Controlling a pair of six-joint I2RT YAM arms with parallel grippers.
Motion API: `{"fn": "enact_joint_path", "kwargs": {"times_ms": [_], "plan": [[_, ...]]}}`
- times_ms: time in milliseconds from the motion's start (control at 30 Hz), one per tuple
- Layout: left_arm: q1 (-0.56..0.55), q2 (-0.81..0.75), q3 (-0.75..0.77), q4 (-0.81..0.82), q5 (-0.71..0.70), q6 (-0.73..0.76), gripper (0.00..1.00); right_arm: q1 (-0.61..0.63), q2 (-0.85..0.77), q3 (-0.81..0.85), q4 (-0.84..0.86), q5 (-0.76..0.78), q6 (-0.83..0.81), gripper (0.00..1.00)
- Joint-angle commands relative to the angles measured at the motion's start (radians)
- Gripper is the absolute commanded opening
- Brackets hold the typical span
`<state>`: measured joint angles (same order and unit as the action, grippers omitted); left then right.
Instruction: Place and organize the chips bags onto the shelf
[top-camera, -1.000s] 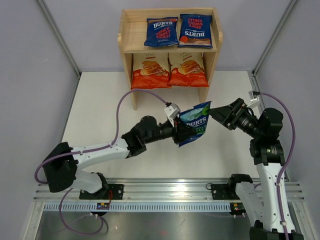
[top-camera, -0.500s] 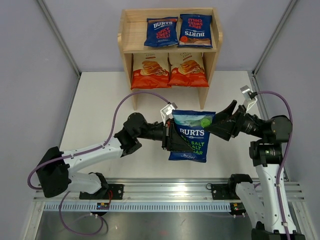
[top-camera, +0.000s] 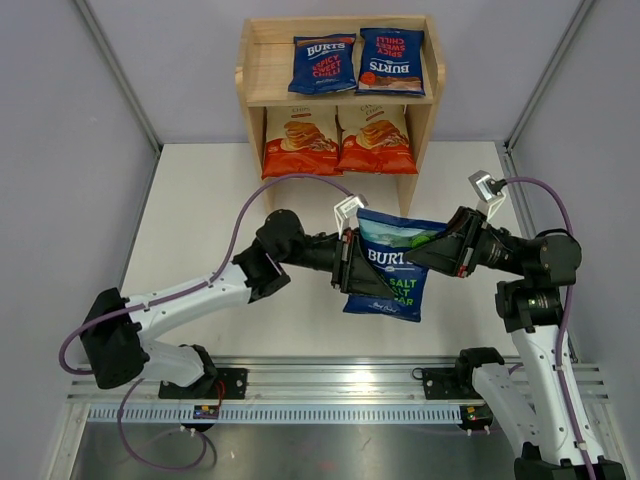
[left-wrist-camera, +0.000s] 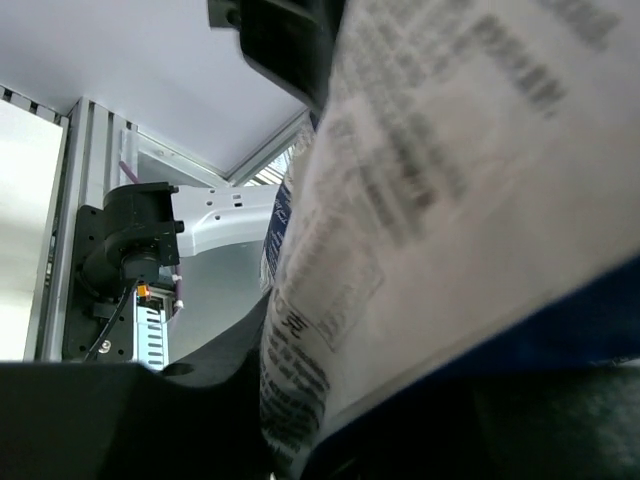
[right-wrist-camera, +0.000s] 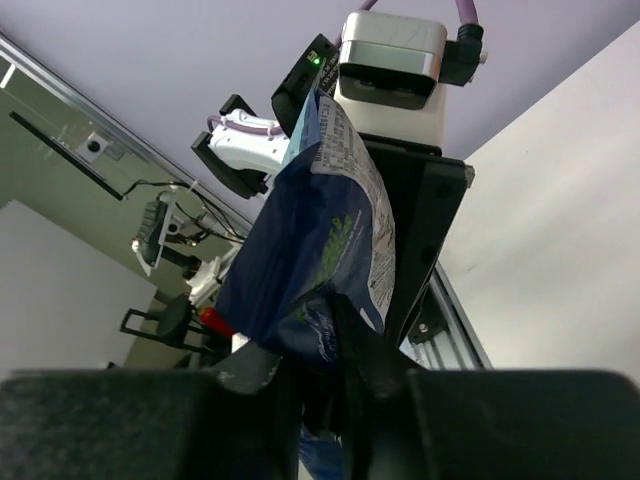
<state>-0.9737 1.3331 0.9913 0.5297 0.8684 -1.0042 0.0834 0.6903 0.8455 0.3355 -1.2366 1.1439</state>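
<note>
A dark blue chips bag with green lettering (top-camera: 392, 272) hangs face-up above the table between both arms. My left gripper (top-camera: 348, 262) is shut on its left edge, and in the left wrist view the bag's printed back (left-wrist-camera: 450, 200) fills the right half of the frame. My right gripper (top-camera: 428, 248) is shut on its upper right corner, where the bag (right-wrist-camera: 320, 250) is pinched between the jaws (right-wrist-camera: 340, 370). The wooden shelf (top-camera: 258, 60) stands at the back. Two blue bags (top-camera: 322, 63) (top-camera: 391, 61) lie on its top tier, and two orange-red bags (top-camera: 300, 140) (top-camera: 375, 138) stand on the lower tier.
The white table (top-camera: 200, 220) runs from the shelf to the metal rail (top-camera: 330, 385) that carries the arm bases. Grey walls close off both sides. The left arm's purple cable (top-camera: 290, 182) loops over the table in front of the shelf's left leg.
The right gripper has closed onto the blue bag's upper right corner. The bag is now held between the arms. The left gripper still holds its left edge.
</note>
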Motion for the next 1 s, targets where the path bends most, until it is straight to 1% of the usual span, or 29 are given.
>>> {"fn": "enact_joint_path", "kwargs": {"times_ms": [0,33,67,100,133,167,200,233,267,300,333,367,400,433,467,500,533,567,600,633,667,733,767,833,867,900,933,967], "plan": [[0.007,0.011,0.063,-0.066,0.018,0.022,0.34,0.013,-0.006,0.023,0.002,0.051,0.050,0.20],[0.018,0.006,0.061,-0.069,0.017,0.022,0.36,0.013,-0.008,0.032,-0.024,0.060,0.024,0.12],[0.026,0.002,0.052,-0.085,0.001,0.026,0.38,0.012,-0.011,0.036,-0.047,0.084,0.010,0.10],[0.045,-0.024,0.041,-0.086,-0.009,0.032,0.45,0.013,-0.015,0.046,-0.085,0.100,-0.007,0.08],[0.058,-0.037,0.029,-0.086,-0.037,0.035,0.50,0.012,-0.017,0.052,-0.104,0.130,-0.016,0.04],[0.069,-0.060,0.017,-0.088,-0.054,0.039,0.59,0.013,-0.024,0.058,-0.119,0.149,-0.019,0.04],[0.087,-0.081,-0.012,-0.099,-0.077,0.071,0.78,0.012,-0.028,0.070,-0.140,0.172,-0.019,0.04],[0.092,-0.136,-0.026,-0.115,-0.109,0.099,0.87,0.013,-0.031,0.078,-0.151,0.211,-0.019,0.04],[0.093,-0.165,-0.036,-0.172,-0.193,0.134,0.94,0.013,-0.034,0.084,-0.154,0.230,-0.013,0.05],[0.093,-0.192,-0.054,-0.204,-0.244,0.210,0.99,0.013,-0.035,0.092,-0.145,0.253,0.011,0.05],[0.089,-0.257,-0.078,-0.212,-0.288,0.234,0.99,0.013,-0.038,0.092,-0.133,0.279,0.031,0.04],[0.084,-0.287,-0.107,-0.162,-0.361,0.251,0.99,0.013,-0.044,0.086,-0.103,0.326,0.051,0.04],[0.070,-0.322,-0.141,-0.122,-0.397,0.268,0.99,0.013,-0.048,0.067,-0.029,0.350,0.109,0.05],[0.061,-0.350,-0.207,-0.082,-0.434,0.279,0.99,0.013,-0.051,0.054,0.006,0.411,0.141,0.04],[0.049,-0.400,-0.232,-0.026,-0.521,0.292,0.99,0.013,-0.049,0.041,0.043,0.436,0.174,0.05],[0.015,-0.419,-0.256,-0.004,-0.573,0.321,0.99,0.013,-0.043,0.017,0.119,0.453,0.256,0.04],[-0.003,-0.434,-0.296,0.027,-0.613,0.340,0.99,0.012,-0.037,0.001,0.158,0.472,0.302,0.04],[-0.020,-0.451,-0.315,0.097,-0.682,0.355,0.99,0.013,-0.023,-0.015,0.202,0.514,0.350,0.03],[-0.052,-0.451,-0.330,0.131,-0.710,0.377,0.99,0.013,-0.014,-0.048,0.300,0.532,0.431,0.03],[-0.063,-0.442,-0.348,0.213,-0.724,0.383,0.99,0.013,-0.008,-0.060,0.333,0.572,0.463,0.02],[-0.072,-0.433,-0.353,0.249,-0.744,0.383,0.99,0.013,-0.005,-0.072,0.361,0.595,0.487,0.02],[-0.106,-0.384,-0.355,0.346,-0.770,0.388,0.99,0.013,-0.009,-0.071,0.332,0.653,0.496,0.01],[-0.117,-0.368,-0.353,0.374,-0.817,0.391,0.99,0.015,-0.026,-0.075,0.336,0.678,0.501,0.01],[-0.137,-0.315,-0.349,0.458,-0.850,0.401,0.99,0.016,-0.040,-0.088,0.364,0.732,0.540,0.02],[-0.138,-0.295,-0.347,0.481,-0.897,0.392,0.99,0.016,-0.054,-0.092,0.375,0.749,0.553,0.02],[-0.138,-0.276,-0.339,0.512,-0.898,0.379,0.99,0.015,-0.060,-0.089,0.352,0.758,0.574,0.02],[-0.140,-0.234,-0.336,0.588,-0.888,0.378,0.99,0.018,-0.067,-0.085,0.330,0.775,0.582,0.02],[-0.141,-0.213,-0.329,0.624,-0.875,0.374,0.99,0.018,-0.081,-0.086,0.312,0.785,0.588,0.02]]}}
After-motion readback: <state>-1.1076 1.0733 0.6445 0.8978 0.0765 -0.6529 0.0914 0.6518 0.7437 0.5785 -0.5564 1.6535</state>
